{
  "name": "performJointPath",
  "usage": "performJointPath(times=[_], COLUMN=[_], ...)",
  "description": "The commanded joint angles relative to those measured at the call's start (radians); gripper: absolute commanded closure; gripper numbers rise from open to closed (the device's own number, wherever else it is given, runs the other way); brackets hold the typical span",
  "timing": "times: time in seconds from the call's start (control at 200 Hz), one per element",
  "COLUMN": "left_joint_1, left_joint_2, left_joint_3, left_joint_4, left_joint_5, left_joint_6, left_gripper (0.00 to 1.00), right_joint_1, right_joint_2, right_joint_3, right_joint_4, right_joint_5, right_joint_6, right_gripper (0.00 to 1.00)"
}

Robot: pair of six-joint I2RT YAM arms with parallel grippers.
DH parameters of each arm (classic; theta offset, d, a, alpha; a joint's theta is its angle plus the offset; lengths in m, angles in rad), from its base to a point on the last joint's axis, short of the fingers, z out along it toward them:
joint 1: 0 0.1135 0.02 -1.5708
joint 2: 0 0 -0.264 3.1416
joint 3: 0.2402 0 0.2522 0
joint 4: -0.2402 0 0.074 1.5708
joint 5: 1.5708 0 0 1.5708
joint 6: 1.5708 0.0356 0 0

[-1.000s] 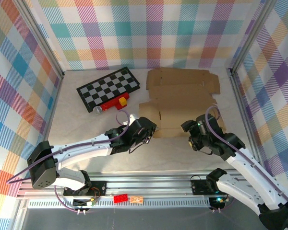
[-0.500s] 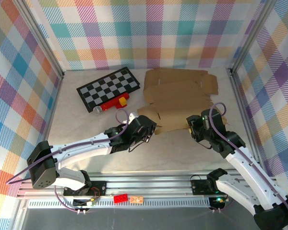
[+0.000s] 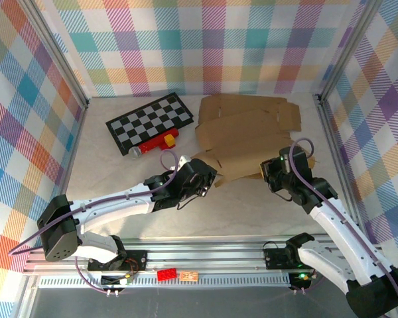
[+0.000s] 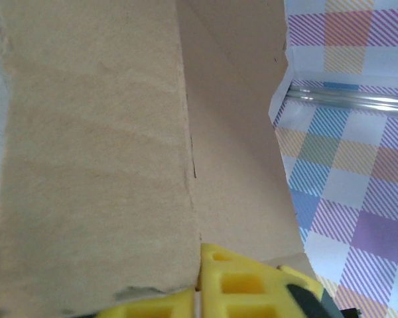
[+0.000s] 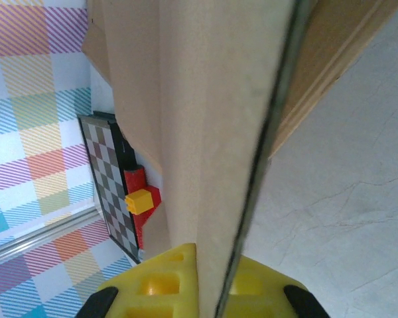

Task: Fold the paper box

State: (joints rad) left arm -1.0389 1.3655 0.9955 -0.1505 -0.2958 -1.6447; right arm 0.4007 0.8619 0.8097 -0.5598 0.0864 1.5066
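The paper box (image 3: 245, 129) is a flat brown cardboard blank lying at the back middle of the table, and its near edge is lifted. My left gripper (image 3: 204, 177) is at the near left corner. In the left wrist view its yellow fingers (image 4: 245, 285) sit almost together on the cardboard (image 4: 93, 146) at a fold line, so my left gripper (image 4: 199, 281) looks shut on it. My right gripper (image 3: 273, 171) is at the near right edge. In the right wrist view my right gripper (image 5: 215, 262) is shut on a cardboard panel (image 5: 205, 132) seen edge-on.
A black-and-white checkerboard (image 3: 150, 120) lies at the back left, with a red tool carrying a yellow block (image 3: 158, 142) at its near edge. Metal frame posts and plaid walls enclose the table. A red brick (image 3: 166, 273) sits on the front rail.
My right gripper has moved away from me to the box's near right edge and shut on it, lifting that edge. The box has shifted slightly left. The left arm has stayed put.
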Motion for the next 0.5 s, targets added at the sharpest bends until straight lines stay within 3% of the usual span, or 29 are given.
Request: performJointPath(times=[0.0,0.09,0.16,0.495], left_joint_1=[0.026,0.043,0.067,0.306], left_joint_2=[-0.038,-0.062,-0.080,-0.129], left_joint_3=[0.053,0.103,0.170,0.407], left_joint_4=[-0.008,-0.063,-0.168,-0.465], left_joint_5=[0.002,0.001,0.002,0.065], left_joint_6=[0.073,0.161,0.241,0.513], left_gripper=[0.61,0.45,0.40,0.35], right_joint_1=[-0.022,-0.033,-0.039,-0.079], right_joint_2=[0.036,0.084,0.126,0.362], right_joint_3=[0.092,0.181,0.260,0.723], right_joint_4=[0.017,0.020,0.027,0.021], right_joint_5=[-0.010,-0.026,-0.036,-0.122], right_joint_6=[-0.063,-0.122,-0.167,-0.343], right_gripper=[1.00,1.00,1.00,1.00])
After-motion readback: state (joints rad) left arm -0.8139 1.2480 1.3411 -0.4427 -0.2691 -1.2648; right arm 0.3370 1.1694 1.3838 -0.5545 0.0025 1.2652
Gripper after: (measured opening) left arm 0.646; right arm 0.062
